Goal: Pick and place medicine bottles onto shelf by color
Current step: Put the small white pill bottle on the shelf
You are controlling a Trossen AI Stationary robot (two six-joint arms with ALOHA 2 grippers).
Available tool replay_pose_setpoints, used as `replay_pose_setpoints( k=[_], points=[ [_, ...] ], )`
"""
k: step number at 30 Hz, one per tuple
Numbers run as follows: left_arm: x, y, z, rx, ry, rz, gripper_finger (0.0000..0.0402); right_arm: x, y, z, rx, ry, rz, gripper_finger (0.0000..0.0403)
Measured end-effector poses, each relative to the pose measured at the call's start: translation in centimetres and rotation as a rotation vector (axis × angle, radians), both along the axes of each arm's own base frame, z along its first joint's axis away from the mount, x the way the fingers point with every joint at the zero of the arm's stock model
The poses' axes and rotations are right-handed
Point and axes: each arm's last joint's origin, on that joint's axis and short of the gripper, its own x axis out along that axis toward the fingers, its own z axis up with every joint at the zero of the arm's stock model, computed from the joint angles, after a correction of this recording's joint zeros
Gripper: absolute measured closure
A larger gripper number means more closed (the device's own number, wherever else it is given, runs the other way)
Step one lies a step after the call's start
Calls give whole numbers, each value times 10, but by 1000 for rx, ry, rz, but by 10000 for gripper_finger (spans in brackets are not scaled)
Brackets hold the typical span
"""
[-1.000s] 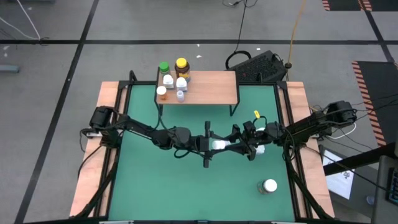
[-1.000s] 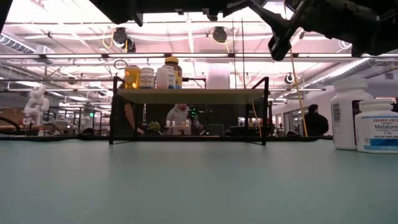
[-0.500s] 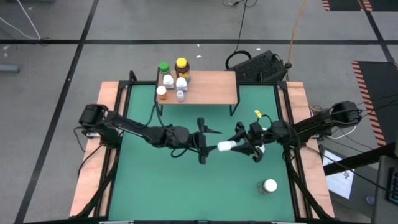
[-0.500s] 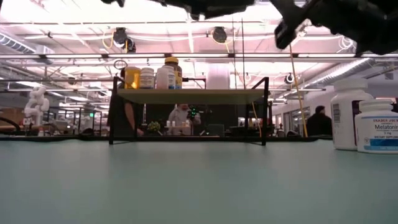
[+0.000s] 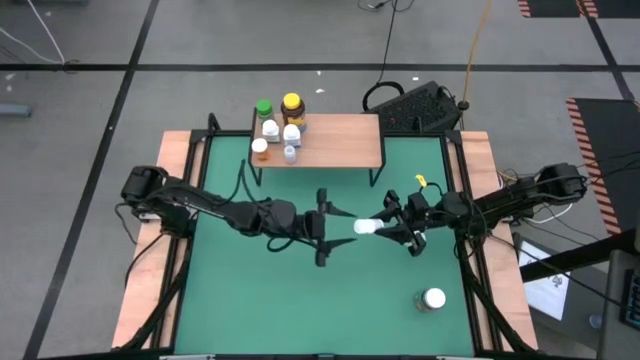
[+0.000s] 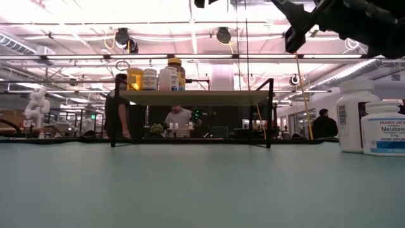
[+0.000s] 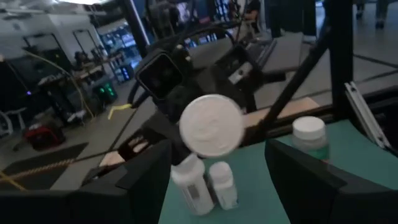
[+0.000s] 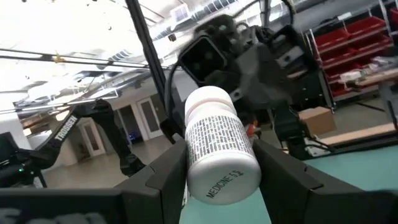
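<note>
My right gripper (image 5: pixel 387 226) is shut on a white medicine bottle (image 5: pixel 367 227) held level high over the green mat, its white cap (image 7: pixel 210 124) pointing at my left gripper. My left gripper (image 5: pixel 332 228) is open and empty, just to the left of the cap. The light-wood shelf (image 5: pixel 335 140) stands on black legs at the mat's far edge. On its left end stand several bottles, among them a green-capped one (image 5: pixel 263 107) and an amber yellow-capped one (image 5: pixel 291 103). A larger white-lidded bottle (image 5: pixel 432 298) stands on the mat near the front right. My right gripper pinches the bottle's labelled body (image 8: pixel 194 155) between its two fingers (image 8: pixel 165 171), at the base end. The fingers come level from the table's right and lie along the bottle. The bottle lies level, cap toward the table's left, lifted clear of the mat.
Two white bottles (image 6: pixel 356 114) (image 6: pixel 384 128) stand on the mat under my right arm; they also show in the left wrist view (image 7: pixel 194 186). A black frame (image 5: pixel 175 190) borders the mat. People move in the room behind the shelf (image 6: pixel 180 120).
My left gripper has drawn back toward the table's left, away from the bottle's cap end, and now stands apart from it. My right gripper has carried the bottle a little toward the right and far edge. Both arms have risen.
</note>
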Motion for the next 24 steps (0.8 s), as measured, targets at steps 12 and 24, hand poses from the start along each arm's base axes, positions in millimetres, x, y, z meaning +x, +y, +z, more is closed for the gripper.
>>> replay_pose_setpoints(
  k=[12,24],
  points=[
    [5,4,-1,-45,-51,1,140,1,0,-1,-24,7,-18,240],
    [5,4,-1,-71,-61,-4,140,1,-1,-2,-24,14,-56,240]
  ],
)
